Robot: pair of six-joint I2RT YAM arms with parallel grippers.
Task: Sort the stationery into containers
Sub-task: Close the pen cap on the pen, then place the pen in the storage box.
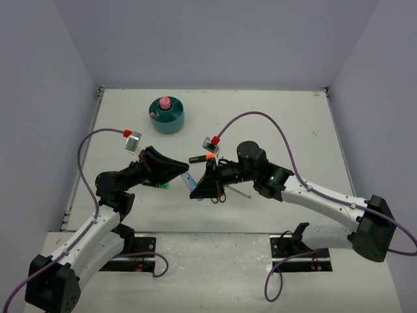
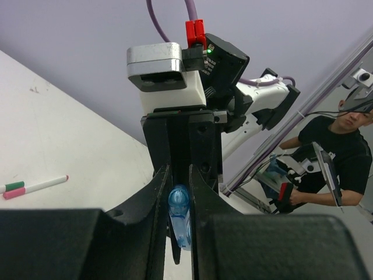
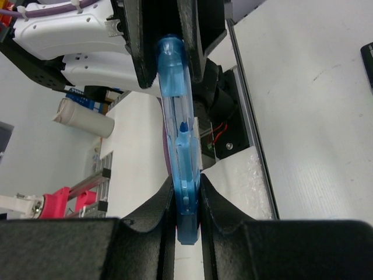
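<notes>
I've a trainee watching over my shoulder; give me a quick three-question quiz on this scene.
1. True or false: the blue pen is clamped by both the left gripper and the right gripper.
2. Where is the pink tube? A: standing in the teal organiser. B: held by the right gripper. C: in the left jaws.
3. Fill in: the black highlighter beside the right gripper has an ___ cap.
Key: 1 true; 2 A; 3 orange.
</notes>
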